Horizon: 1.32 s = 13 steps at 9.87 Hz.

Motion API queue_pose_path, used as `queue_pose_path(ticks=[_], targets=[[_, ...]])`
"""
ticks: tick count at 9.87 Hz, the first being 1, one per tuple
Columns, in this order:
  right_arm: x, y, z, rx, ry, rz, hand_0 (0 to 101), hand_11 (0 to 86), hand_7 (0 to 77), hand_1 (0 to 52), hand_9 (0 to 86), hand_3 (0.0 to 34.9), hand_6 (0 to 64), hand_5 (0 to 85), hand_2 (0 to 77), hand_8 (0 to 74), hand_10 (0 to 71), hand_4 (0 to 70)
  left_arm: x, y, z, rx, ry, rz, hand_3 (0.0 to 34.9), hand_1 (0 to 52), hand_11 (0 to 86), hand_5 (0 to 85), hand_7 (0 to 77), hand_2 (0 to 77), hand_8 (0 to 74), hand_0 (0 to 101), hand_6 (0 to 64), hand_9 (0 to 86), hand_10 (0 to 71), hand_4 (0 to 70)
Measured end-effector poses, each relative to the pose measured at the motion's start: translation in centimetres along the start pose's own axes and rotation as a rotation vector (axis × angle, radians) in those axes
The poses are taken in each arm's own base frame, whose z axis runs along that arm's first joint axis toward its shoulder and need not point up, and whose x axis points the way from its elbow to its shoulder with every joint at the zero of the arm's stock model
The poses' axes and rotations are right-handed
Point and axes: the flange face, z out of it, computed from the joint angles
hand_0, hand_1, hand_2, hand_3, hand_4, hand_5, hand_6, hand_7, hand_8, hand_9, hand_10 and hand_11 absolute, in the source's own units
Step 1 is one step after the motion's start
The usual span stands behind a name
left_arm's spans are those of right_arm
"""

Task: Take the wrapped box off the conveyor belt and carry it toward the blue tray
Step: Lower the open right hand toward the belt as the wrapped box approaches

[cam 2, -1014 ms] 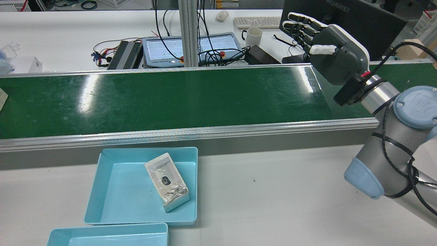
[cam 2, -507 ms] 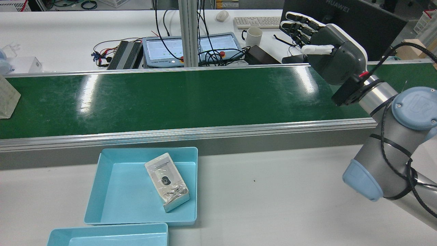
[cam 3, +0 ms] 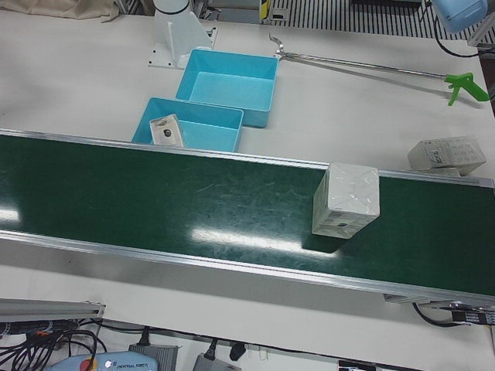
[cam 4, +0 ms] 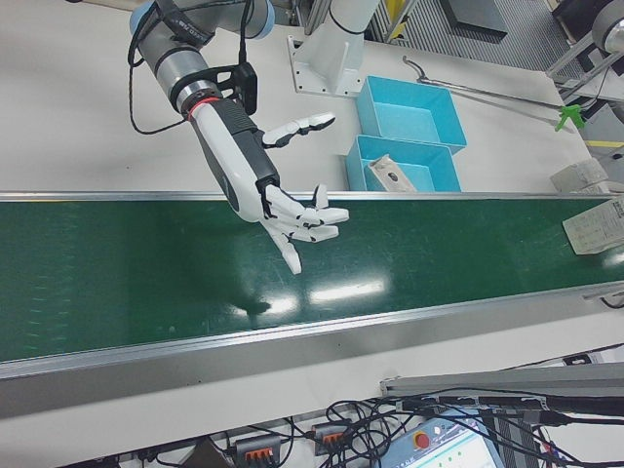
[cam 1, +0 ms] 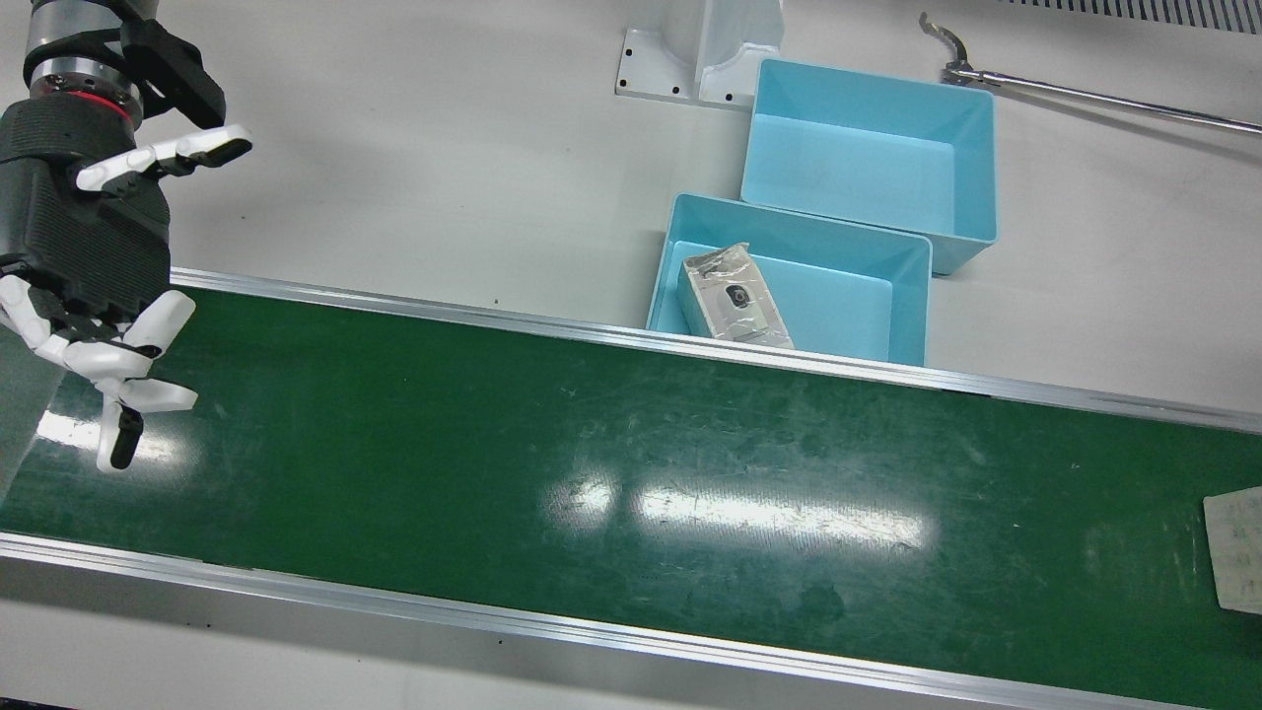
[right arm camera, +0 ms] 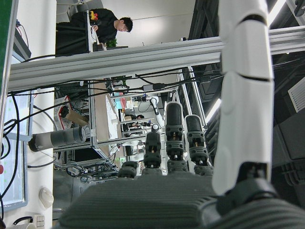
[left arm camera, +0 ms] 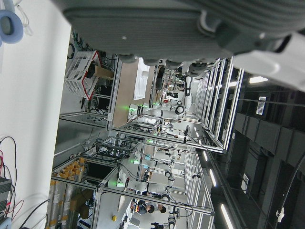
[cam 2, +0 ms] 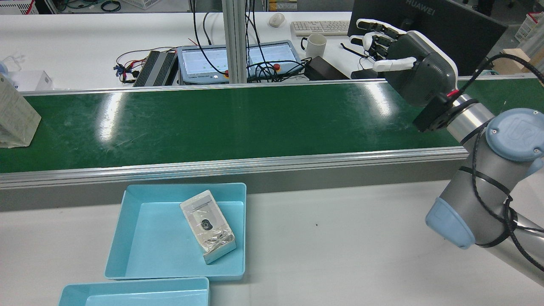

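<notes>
Riding the conveyor belt (cam 3: 155, 193), the wrapped box (cam 3: 346, 201) sits upright at the far left end. Your right hand (cam 4: 292, 219) hovers open and empty over the opposite end; keep fingers spread, wait, then close across its sides. Left hand: open and empty.

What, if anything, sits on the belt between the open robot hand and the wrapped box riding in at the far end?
Nothing visible. The right robot hand hovers open over one end of the conveyor belt; the wrapped box stands at the other end, with only bare green belt between them.
</notes>
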Motion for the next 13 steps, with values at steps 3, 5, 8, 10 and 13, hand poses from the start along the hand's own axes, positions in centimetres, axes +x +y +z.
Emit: queue_pose_path(ticks=[3,5,8,10,13], targets=[[0.2,-2.7,0.3,0.065,0.002,-0.023,54,3.3,48.0,21.8,17.5,0.0,22.4,29.5,14.7,11.4,0.5,21.8,0.0,0.0,0.0,0.000,0.000,0.000,0.0,0.0,0.5,0.5,0.5,0.5,0.5,0,0.5,0.5,0.5,0.0],[0.2,-2.7,0.3,0.111,0.008,-0.040,55,2.2,46.9,21.8,15.8,0.0,22.4,30.5,16.4,11.4,0.5,22.4,0.0,0.0,0.0,0.000,0.000,0.000,0.0,0.0,0.5,1.1,0.5,0.5,0.5,0,0.5,0.5,0.5,0.0],[0.1,-2.0,0.5,0.131,0.007,-0.048,50,1.1,29.5,14.7,8.7,0.0,12.5,25.1,8.7,5.5,0.5,12.5,0.0,0.0,0.0,0.000,0.000,0.000,0.0,0.0,0.5,1.1,0.5,1.1,0.5,0,0.5,0.5,0.5,0.0],[0.0,-1.9,0.5,0.132,0.006,-0.047,54,1.1,19.6,26.2,4.4,0.2,6.0,23.5,12.5,2.7,0.5,7.6,0.0,0.0,0.0,0.000,0.000,0.000,0.0,0.0,0.5,1.1,0.5,1.1,0.5,0,0.5,0.5,0.5,0.0],[1.0,-2.7,0.5,0.147,0.017,-0.050,53,1.1,16.9,26.2,6.0,0.0,7.6,20.2,27.3,4.4,0.5,9.8,0.0,0.0,0.0,0.000,0.000,0.000,0.0,0.0,0.5,1.1,0.5,1.1,0.5,0,0.5,0.5,0.5,0.0]])
